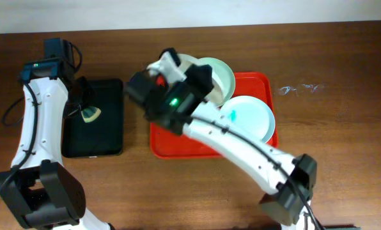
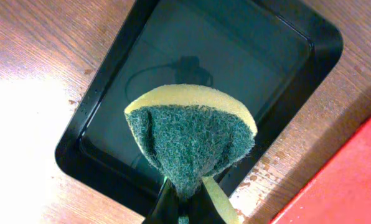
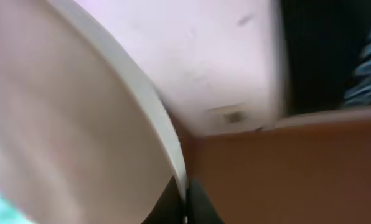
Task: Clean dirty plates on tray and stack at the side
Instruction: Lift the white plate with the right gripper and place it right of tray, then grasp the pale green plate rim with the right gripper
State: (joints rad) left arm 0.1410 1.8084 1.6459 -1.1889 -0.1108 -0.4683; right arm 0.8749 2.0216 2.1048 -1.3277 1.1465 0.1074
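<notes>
Left fingers (image 2: 167,210) clamped on sponge (image 2: 192,137) (above black tray (image 2: 297,43)) | right fingers (image 3: 201,208) pinch white plate (image 3: 79,143) rim

Plates (image 1: 248,115) on tray (image 1: 259,84) (sponge (image 1: 90,115) leftward)

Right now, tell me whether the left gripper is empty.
No, the left gripper pinches a green-and-yellow scouring sponge over the black tray.
</notes>
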